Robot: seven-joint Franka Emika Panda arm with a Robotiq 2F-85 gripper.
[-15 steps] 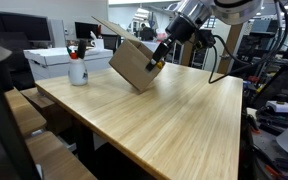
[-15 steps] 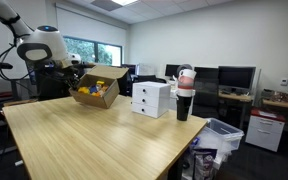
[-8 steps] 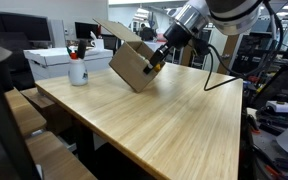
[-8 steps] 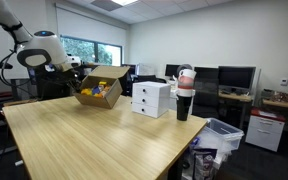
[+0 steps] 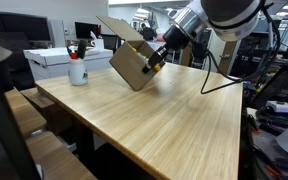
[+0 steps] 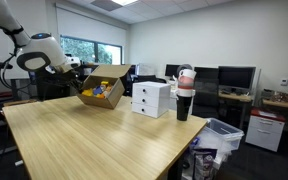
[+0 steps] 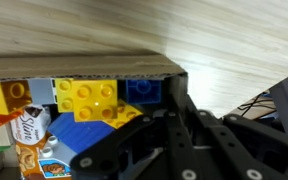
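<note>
Cardboard box (image 5: 132, 65) is hanging tilted over the desk (image 5: 184, 125), the hand (image 5: 156, 60) pinching its wall at 3 o'clock; bricks (image 7: 89, 98) are showing inside. Tipping seems the step in hand; the next move is calling for a firm pinch, slow wrist.

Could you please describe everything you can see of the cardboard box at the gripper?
The cardboard box is plain brown and open-topped, with one flap raised. It hangs tilted over the wooden table, the gripper shut on its wall. Whether its lower corner touches the table I cannot tell. The wrist view shows yellow blocks, blue blocks and a printed packet inside.
</note>
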